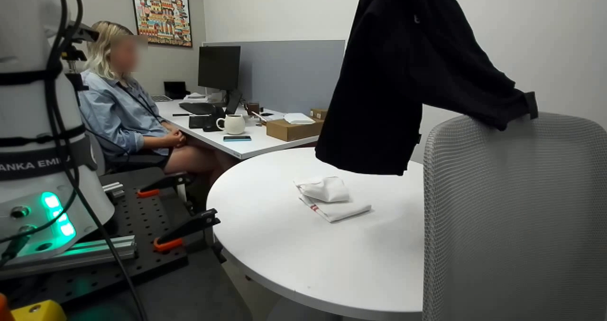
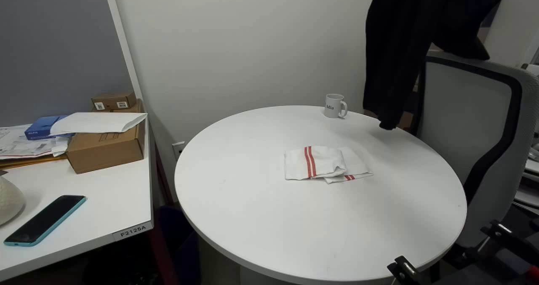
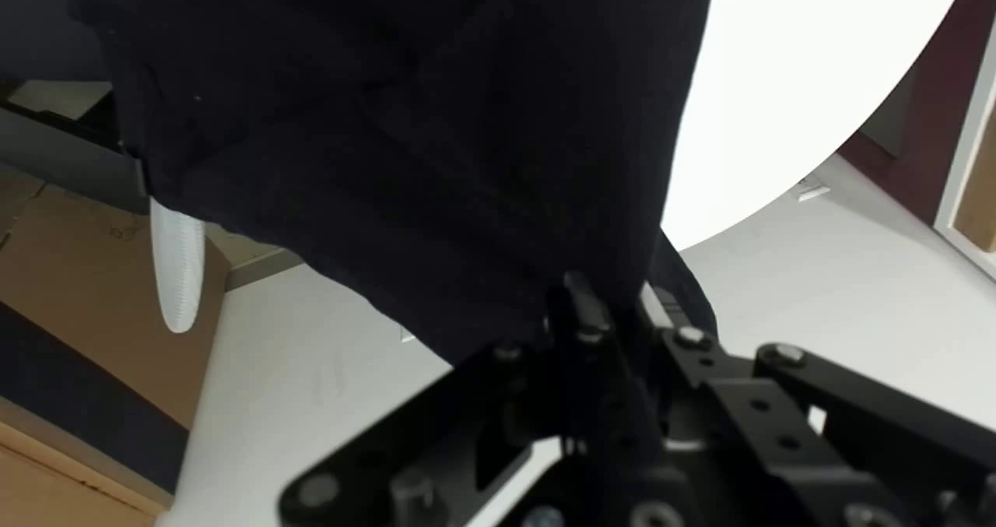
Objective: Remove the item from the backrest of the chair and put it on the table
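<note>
Your gripper was pinched closed on a black garment partly above the chair, seemingly mid-removal and next needing lifting clear.

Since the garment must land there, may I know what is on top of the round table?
A mug and some folded striped cloth. The garment hides part of the table in both exterior views; anything beneath the cloth cannot be seen.

Office: monitor on desk (grey partition behind).
</note>
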Robot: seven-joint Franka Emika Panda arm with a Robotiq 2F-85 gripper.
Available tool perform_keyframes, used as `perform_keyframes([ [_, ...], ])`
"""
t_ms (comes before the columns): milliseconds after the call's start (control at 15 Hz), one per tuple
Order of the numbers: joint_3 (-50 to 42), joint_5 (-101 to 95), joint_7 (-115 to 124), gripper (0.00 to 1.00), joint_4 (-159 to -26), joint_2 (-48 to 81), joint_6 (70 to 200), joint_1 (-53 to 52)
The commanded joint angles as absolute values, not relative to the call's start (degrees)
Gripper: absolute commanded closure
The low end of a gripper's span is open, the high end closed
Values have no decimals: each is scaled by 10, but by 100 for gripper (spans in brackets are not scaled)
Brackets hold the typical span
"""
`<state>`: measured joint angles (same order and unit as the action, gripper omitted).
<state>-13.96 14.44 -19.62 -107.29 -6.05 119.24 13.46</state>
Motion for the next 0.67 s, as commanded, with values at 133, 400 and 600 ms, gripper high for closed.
perform_keyframes([
  [133, -132, 172, -166, 98, -975, -23, 1127, 108],
  [400, -124, 178, -138, 98, -901, 15, 1105, 105],
  [600, -120, 176, -120, 98, -855, 53, 1098, 111],
])
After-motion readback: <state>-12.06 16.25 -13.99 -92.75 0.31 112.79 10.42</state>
